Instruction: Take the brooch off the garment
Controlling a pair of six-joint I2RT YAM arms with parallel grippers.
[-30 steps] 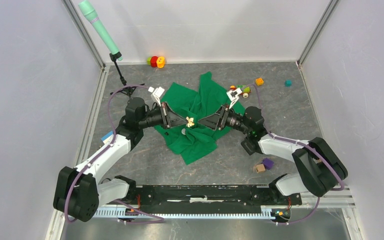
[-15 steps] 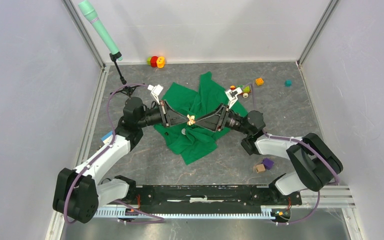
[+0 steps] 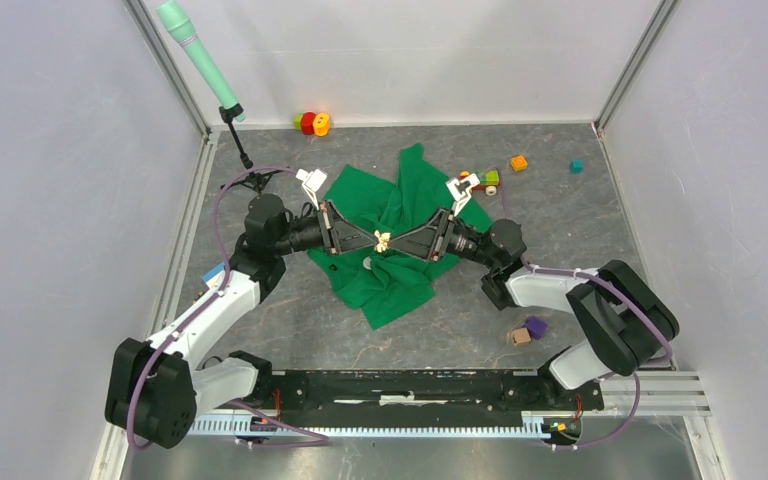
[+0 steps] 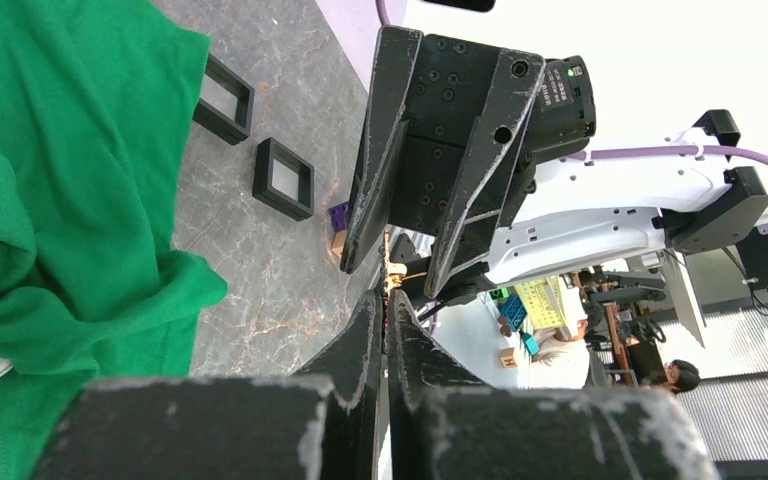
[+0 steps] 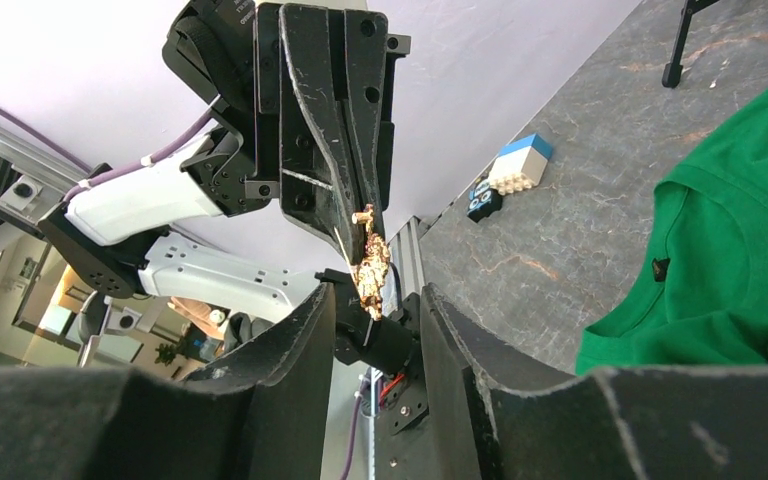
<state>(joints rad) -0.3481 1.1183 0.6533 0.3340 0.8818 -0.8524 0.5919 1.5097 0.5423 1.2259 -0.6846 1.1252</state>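
The bright green garment (image 3: 400, 285) lies crumpled mid-table; it also shows in the left wrist view (image 4: 50, 150) and the right wrist view (image 5: 740, 260). The tiny gold brooch (image 3: 383, 240) is pinched at the tip of my left gripper (image 3: 373, 240), which is shut on it and holds it above the cloth. The brooch shows at my left fingertips (image 4: 396, 281) and in the right wrist view (image 5: 370, 268). My right gripper (image 3: 396, 243) faces the left one tip to tip. It is open, and its fingers (image 5: 305, 340) stand either side of the brooch without touching it.
Two black square frames (image 4: 282, 178) lie on the floor beside the garment. Small toy bricks (image 3: 519, 162) sit at the back right. A purple cube (image 3: 535, 326) and a tan cube (image 3: 520, 337) sit front right. A blue-white brick (image 5: 520, 165) lies left. A stand with a green pole (image 3: 200, 60) is back left.
My right gripper has moved left, closing in on the left gripper's tip and the brooch. The left gripper has stayed shut on the brooch and barely moved.
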